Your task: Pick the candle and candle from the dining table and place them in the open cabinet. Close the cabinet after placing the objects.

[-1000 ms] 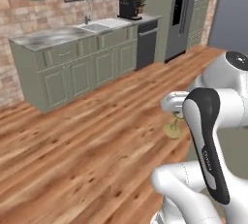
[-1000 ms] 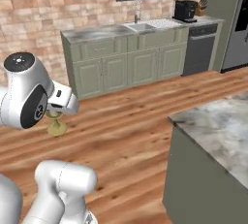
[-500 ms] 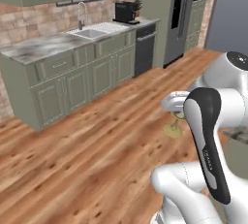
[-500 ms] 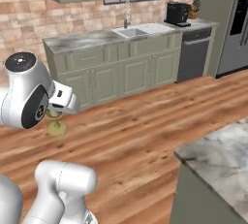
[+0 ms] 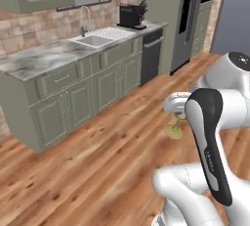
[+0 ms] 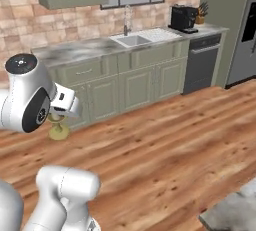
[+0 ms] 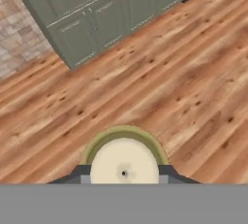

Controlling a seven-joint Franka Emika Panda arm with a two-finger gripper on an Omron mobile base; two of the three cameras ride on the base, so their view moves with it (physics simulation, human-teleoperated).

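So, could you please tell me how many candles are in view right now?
1: the cream candle on its gold holder, gripped between the fingers above the wooden floor. The second candle may be elsewhere.

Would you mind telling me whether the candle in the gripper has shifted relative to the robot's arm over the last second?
No. The candle sits in the same place beside the arm's white elbow, shut in the gripper; only the kitchen counter behind has slid sideways, so the base is driving.
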